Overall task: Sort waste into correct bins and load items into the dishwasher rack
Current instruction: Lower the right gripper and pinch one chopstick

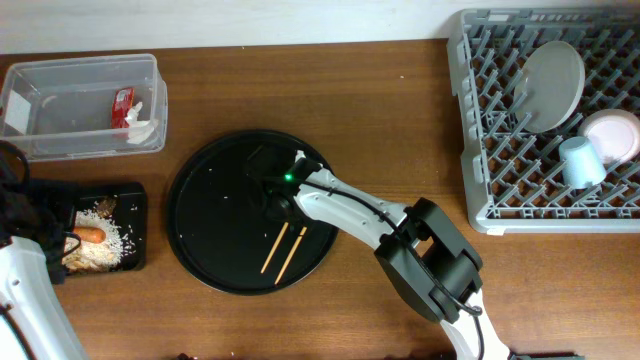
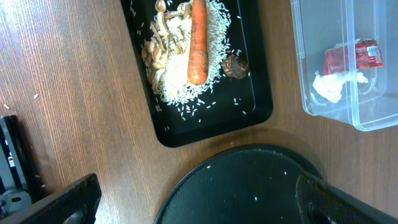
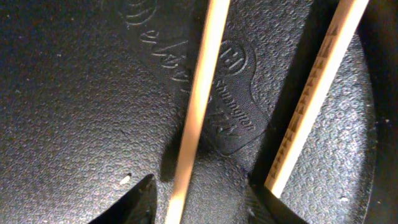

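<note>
The shallow black tray [image 1: 137, 196] holds pale rice [image 2: 180, 87], an orange carrot [image 2: 197, 43] and a brown lump [image 2: 234, 66]. The clear tub [image 1: 80, 62] holds the red sachet [image 1: 123, 103] and the white tissue [image 1: 140, 128]. The grey rack [image 1: 480, 205] holds the white plate [image 1: 553, 85], the white dish [image 1: 612, 135] and the pale-blue cup [image 1: 582, 162]. My right gripper [image 3: 200, 202] is open, low on the round black tray [image 1: 210, 200], with one of two wooden chopsticks [image 3: 193, 124] between its fingers. My left gripper [image 2: 199, 208] is open and empty high over the left side of the table.
The second chopstick [image 3: 317, 93] lies just outside my right gripper's right finger. Both chopsticks [image 1: 282, 250] lie on the right half of the round tray. A few rice grains are scattered on the round tray [image 2: 249, 186] and the wooden table [image 2: 56, 93].
</note>
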`<action>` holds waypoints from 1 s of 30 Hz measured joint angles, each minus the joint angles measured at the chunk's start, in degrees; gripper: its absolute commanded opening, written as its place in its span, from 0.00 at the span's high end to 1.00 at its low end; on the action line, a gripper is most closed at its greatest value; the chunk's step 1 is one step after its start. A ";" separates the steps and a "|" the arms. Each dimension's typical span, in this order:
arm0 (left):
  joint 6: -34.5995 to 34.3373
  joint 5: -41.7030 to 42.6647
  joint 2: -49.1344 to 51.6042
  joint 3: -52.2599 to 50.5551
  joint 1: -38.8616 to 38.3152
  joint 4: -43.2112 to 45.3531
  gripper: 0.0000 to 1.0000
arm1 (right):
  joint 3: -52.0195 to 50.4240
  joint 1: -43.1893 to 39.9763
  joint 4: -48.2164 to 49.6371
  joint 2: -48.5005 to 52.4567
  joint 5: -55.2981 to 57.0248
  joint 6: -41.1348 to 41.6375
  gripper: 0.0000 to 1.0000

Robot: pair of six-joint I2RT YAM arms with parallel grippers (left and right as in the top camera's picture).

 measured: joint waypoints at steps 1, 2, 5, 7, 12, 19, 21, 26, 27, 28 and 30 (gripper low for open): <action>0.00 0.00 0.00 0.00 0.02 0.02 0.01 | -0.02 0.02 -0.13 0.00 0.20 0.04 0.63; 0.00 -0.02 0.00 0.00 0.02 0.02 0.01 | -0.02 0.02 -0.22 0.02 0.44 0.07 0.64; -0.02 -0.02 0.00 0.00 0.02 0.00 0.01 | -0.13 0.07 -0.22 0.02 0.94 0.07 0.69; 0.00 0.00 0.00 0.00 0.02 0.02 0.01 | -0.17 0.07 -0.17 0.07 1.42 0.02 0.72; 0.00 0.00 0.00 0.00 0.00 0.00 0.01 | -0.24 0.07 -0.15 0.09 1.86 0.00 0.73; 0.00 0.00 0.00 0.00 0.02 0.00 0.01 | 0.11 0.04 -1.40 0.22 2.23 0.07 0.88; 0.00 -0.02 0.00 0.00 0.02 0.00 0.01 | 0.85 0.04 -2.40 0.59 2.23 -0.04 0.88; 0.00 0.00 0.00 0.00 0.00 0.02 0.01 | 1.42 0.04 -3.17 0.96 2.27 -0.02 0.91; 0.00 0.00 0.00 0.00 0.00 0.00 0.01 | 1.49 0.04 -3.21 0.98 2.27 0.00 0.91; 0.00 0.00 0.00 0.00 0.02 0.00 0.01 | 1.49 0.04 -3.23 0.98 2.29 0.02 0.92; 0.00 0.00 0.00 0.00 0.02 0.02 0.01 | 1.49 0.04 -3.30 0.98 2.29 0.04 0.96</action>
